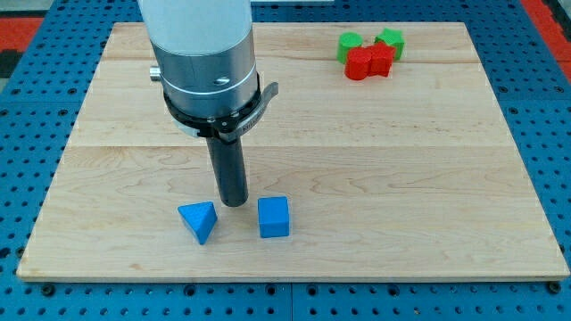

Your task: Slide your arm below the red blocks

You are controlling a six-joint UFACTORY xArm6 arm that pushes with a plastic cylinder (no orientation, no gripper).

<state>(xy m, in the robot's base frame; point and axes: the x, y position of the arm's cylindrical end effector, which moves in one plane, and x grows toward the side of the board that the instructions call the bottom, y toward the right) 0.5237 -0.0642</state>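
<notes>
Two red blocks sit side by side near the view's top right: a rounded red block (pixel 359 63) and a red block (pixel 382 59) touching its right side. A green block (pixel 350 43) and a second green block (pixel 391 39) lie just above them, touching them. My tip (pixel 234 202) stands on the board at the lower middle left, far from the red blocks. It is between a blue triangular block (pixel 199 220) and a blue cube (pixel 274 217), slightly above both.
The wooden board (pixel 428 178) lies on a blue perforated table (pixel 27 134). The arm's wide grey and white body (pixel 202 53) rises over the board's upper left and hides part of it.
</notes>
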